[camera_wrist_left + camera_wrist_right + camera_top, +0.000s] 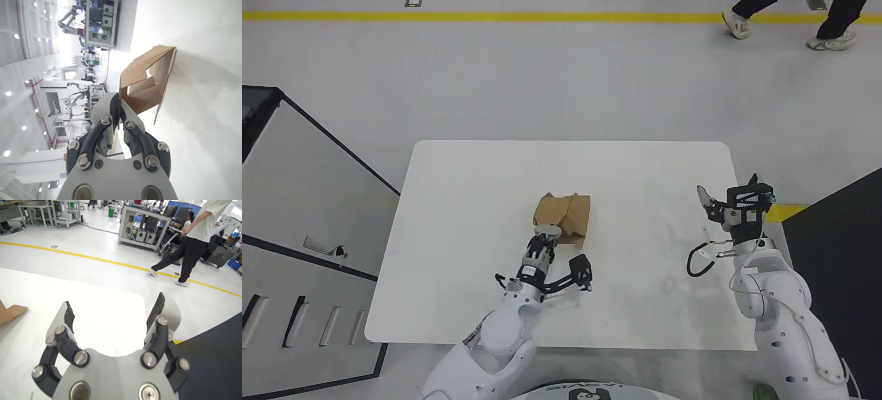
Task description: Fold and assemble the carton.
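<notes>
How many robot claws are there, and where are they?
2. The left gripper pinches an edge of the carton near the middle of the table. The right gripper hangs open at the table's right edge, holding nothing.

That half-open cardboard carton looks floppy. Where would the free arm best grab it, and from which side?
Probably by a thin panel edge, as the left gripper does on the carton: a thin sheet fits between its shut jaws. The open right gripper would likely come from its own side, toward the loose flap facing it.
</notes>
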Controlling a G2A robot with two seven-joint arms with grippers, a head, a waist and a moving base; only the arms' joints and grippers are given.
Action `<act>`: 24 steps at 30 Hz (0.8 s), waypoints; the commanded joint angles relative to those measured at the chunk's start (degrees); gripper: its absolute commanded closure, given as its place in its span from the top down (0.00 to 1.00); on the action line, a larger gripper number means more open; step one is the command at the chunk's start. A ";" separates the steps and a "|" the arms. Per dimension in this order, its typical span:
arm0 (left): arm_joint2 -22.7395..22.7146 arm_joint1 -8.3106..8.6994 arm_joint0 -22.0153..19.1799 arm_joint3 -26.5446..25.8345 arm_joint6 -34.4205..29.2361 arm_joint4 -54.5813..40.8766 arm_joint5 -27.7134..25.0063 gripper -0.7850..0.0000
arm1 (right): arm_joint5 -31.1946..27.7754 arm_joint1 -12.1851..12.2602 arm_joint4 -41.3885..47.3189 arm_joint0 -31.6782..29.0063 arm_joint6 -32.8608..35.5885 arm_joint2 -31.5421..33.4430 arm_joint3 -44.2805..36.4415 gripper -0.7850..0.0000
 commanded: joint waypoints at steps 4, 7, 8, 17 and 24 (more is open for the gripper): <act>-2.43 0.92 2.17 -5.01 5.52 3.81 1.96 0.00 | 0.00 0.00 0.00 0.00 0.00 0.00 0.00 1.00; -4.12 1.60 3.77 -6.99 9.96 6.30 3.27 0.00 | 0.00 0.00 0.00 0.00 0.00 0.00 0.00 1.00; -4.54 1.81 4.23 -7.33 11.70 6.71 3.48 0.00 | 0.00 0.00 0.00 0.00 0.00 0.00 0.00 1.00; -4.98 2.00 4.56 -7.43 12.90 7.49 3.16 0.00 | 0.00 0.00 0.00 0.00 0.00 0.00 0.00 1.00; -8.84 3.08 4.17 -5.58 24.97 7.73 11.48 0.00 | 0.00 0.00 0.00 0.00 0.00 0.00 0.00 1.00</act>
